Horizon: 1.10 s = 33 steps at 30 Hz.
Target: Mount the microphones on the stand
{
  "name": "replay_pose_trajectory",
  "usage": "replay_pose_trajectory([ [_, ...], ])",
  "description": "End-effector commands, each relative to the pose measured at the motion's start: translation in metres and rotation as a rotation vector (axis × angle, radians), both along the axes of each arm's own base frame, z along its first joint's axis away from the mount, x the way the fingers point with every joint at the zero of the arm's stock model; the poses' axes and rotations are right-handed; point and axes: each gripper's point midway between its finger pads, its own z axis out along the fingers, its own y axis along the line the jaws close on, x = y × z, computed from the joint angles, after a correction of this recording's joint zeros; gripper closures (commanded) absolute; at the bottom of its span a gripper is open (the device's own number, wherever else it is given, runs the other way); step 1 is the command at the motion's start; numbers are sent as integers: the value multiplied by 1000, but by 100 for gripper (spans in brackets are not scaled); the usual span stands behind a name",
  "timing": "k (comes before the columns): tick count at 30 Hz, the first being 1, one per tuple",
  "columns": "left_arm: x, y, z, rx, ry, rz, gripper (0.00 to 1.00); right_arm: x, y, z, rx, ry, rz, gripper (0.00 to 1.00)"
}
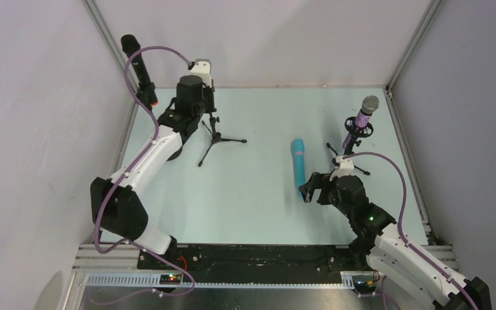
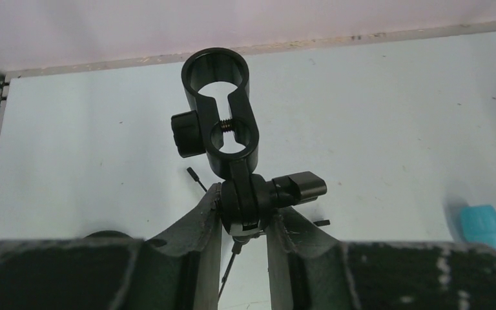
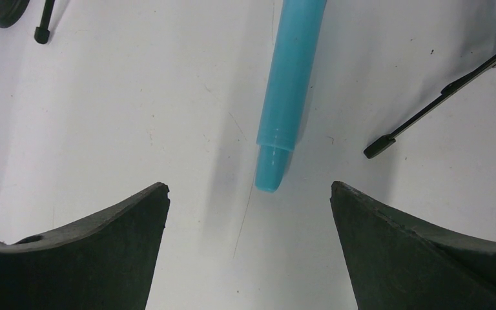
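- The blue microphone [image 1: 298,165] lies flat on the table [image 1: 258,206]. Its long axis runs from the far side toward the arm bases, and its narrow stepped end points at the right gripper [image 1: 310,192].
- From the right wrist camera, that narrow end [image 3: 269,171] sits just ahead of the right gripper's [image 3: 250,187] gap. The two fingers are spread wide on either side and touch nothing.
- On the right arm's side of the blue microphone, and a little farther back, the purple microphone [image 1: 360,121] sits in the ring of a tripod stand [image 1: 366,128]. It leans, with the silver head [image 1: 370,103] up and away from the blue microphone.
- On the left arm's side of the blue microphone stands an empty stand [image 1: 218,137], its three legs splayed on the table.
- The left gripper [image 2: 244,208] is clamped on the joint of the empty stand just under its clip [image 2: 201,110] (the clip's ring is open, with nothing in it).
- Beyond the empty stand, well apart from the blue microphone, the black microphone [image 1: 140,72] rises at a slant by the wall. Its head is up and its orange-red ring [image 1: 154,102] is at the low end, near the left arm. I cannot tell what holds it, since the arm hides its base.
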Motion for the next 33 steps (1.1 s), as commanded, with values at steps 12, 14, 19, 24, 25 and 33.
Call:
replay_pose_trajectory([
  [12, -74, -56, 91, -83, -217, -492, 100, -2, -4, 11, 14, -42, 1, 0],
  [14, -88, -70, 91, -84, -223, -606, 100, -2, -4, 11, 10, -45, 4, 0],
  [19, -110, -88, 87, -56, -243, -790, 100, -3, -7, 10, -8, -33, 4, 0],
  [24, -139, -106, 78, -36, -266, -997, 100, -4, -9, 9, -19, -25, 4, 0],
  [25, -144, -108, 79, -38, -271, -1025, 100, -4, -9, 9, -20, -24, 4, 0],
  [33, -192, -134, 71, -60, -302, -1304, 100, -4, -7, 5, -24, -11, 9, 0],
])
